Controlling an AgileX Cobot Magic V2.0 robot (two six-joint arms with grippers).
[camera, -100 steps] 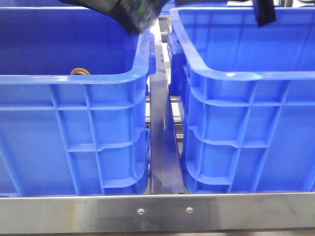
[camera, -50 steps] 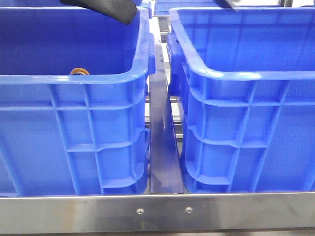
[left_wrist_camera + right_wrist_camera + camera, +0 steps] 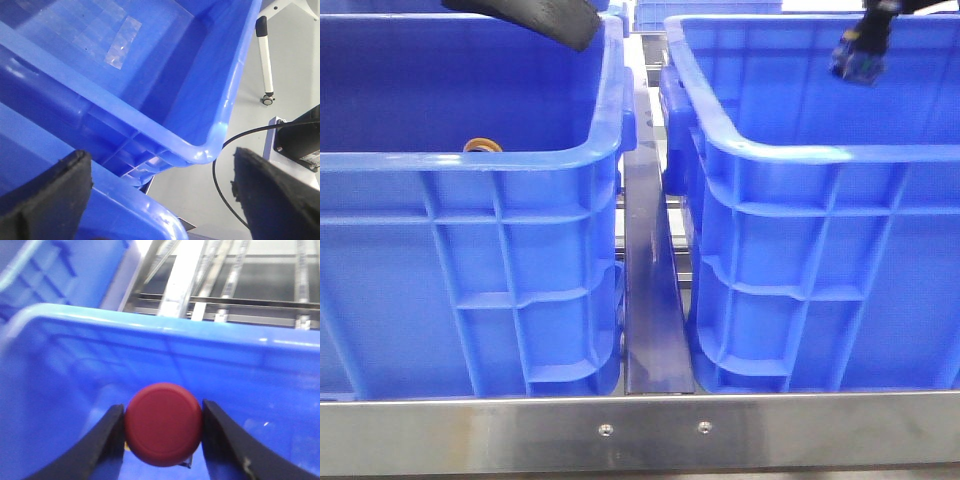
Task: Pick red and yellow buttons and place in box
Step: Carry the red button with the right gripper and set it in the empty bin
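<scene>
Right gripper (image 3: 162, 432) clamps the smooth domed red button (image 3: 163, 424) — left gripper (image 3: 160, 195) gapes, empty.

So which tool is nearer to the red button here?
Right. The right tool has the red button clamped between its fingers inside a blue crate. The left tool is open, holding nothing, over another crate's rim.

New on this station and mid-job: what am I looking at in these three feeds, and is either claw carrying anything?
It is a two-armed robot facing two blue crates. The front feed looks forward over them: the left crate shows an orange-yellow button just above its near rim; the right crate has the right claw above it. The other two feeds come from cameras on each wrist. The right claw's feed shows its fingers clamped on the red button over blue crate plastic. The left claw is open and empty, above crate rims.
</scene>
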